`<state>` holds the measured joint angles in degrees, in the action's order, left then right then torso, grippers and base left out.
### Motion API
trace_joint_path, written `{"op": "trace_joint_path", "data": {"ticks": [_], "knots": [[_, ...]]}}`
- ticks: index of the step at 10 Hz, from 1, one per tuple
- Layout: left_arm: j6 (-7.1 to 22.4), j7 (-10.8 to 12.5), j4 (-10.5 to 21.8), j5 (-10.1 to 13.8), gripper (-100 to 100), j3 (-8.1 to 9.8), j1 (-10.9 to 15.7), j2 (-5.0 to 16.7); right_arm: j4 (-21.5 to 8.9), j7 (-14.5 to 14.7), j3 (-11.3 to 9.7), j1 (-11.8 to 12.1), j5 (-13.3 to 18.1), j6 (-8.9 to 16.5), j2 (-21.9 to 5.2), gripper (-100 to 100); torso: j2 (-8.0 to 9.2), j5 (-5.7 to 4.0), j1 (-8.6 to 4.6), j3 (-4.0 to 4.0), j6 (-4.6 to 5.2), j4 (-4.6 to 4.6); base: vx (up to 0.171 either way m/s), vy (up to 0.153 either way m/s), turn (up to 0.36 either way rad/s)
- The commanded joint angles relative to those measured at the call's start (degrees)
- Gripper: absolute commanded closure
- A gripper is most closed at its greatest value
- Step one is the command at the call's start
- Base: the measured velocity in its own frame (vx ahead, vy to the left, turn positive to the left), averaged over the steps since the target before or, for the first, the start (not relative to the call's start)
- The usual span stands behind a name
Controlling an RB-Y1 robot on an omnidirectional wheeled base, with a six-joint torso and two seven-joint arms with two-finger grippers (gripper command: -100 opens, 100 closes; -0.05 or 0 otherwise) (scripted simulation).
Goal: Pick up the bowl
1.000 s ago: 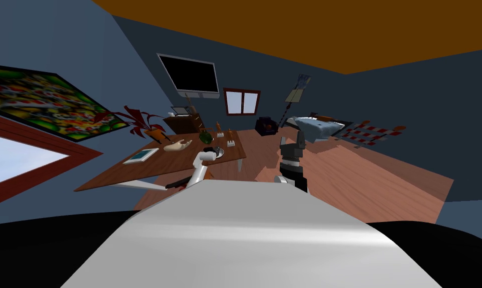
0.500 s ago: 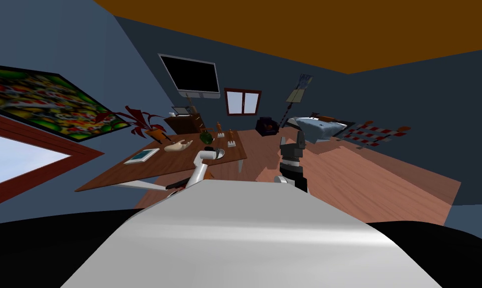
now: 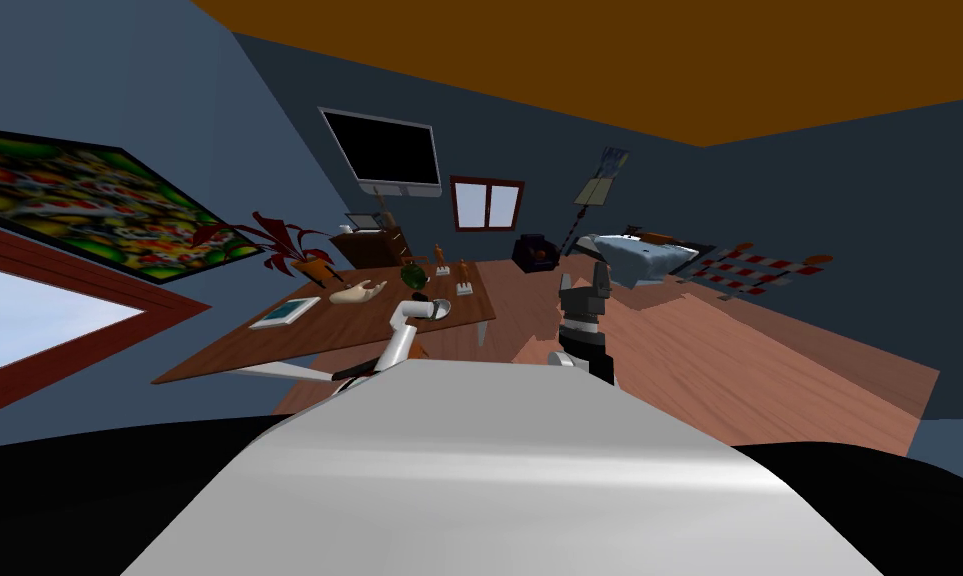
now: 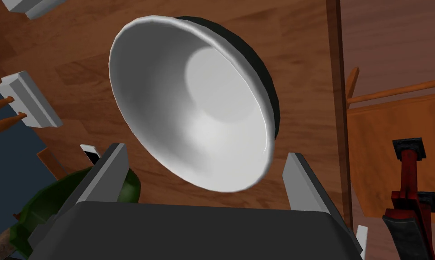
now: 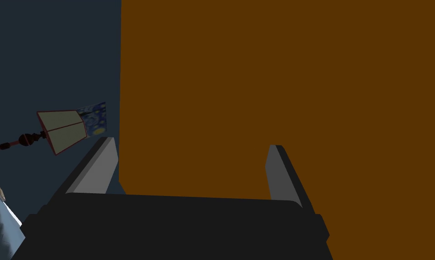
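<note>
The white bowl [image 4: 198, 104], dark on its outer side, sits on the brown wooden table [image 4: 99, 90], close to the table's right edge. It lies just ahead of our left gripper [image 4: 205, 151]. The gripper's two fingers are spread wide, one toward each side of the bowl's nearer rim, and neither finger touches it. The bowl's hollow faces the gripper.

Beside one finger [image 4: 105, 174] sits a green round object [image 4: 76, 203]; in the head view it stands just farther along the table than the bowl. Small white blocks [image 4: 29, 99] with orange pegs stand on the table farther off. Past the table's right edge, an orange chair [image 4: 392, 122] shows lower down over the wooden floor [image 4: 392, 40].

Our right gripper [image 5: 190, 145] is held up over the floor to the right of the table, its fingers released and apart, holding nothing.
</note>
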<state>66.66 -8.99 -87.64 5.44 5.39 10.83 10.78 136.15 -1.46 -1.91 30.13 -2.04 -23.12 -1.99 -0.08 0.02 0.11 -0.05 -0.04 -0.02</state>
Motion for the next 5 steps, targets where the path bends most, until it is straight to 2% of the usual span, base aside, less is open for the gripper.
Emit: {"op": "trace_joint_path", "data": {"ticks": [1, 5], "knots": [[2.8, -0.7, 2.3, -0.1, -100, 0.29, 1.2, 0.3, 0.0, 0.0, 0.0, 0.0, 0.0, 0.0, 0.0, 0, 0.00, 0.00, 0.00, 0.00, 0.00, 0.00, 0.041, 0.037, 0.027], [7.4, -1.6, 6.1, -0.6, -100, 0.48, 2.0, 0.3, 0.0, 0.0, 0.0, 0.0, 0.0, 0.0, 0.0, 0, -0.18, 0.01, 0.03, -0.10, 0.00, -0.04, 0.064, 0.034, 0.015]]}}
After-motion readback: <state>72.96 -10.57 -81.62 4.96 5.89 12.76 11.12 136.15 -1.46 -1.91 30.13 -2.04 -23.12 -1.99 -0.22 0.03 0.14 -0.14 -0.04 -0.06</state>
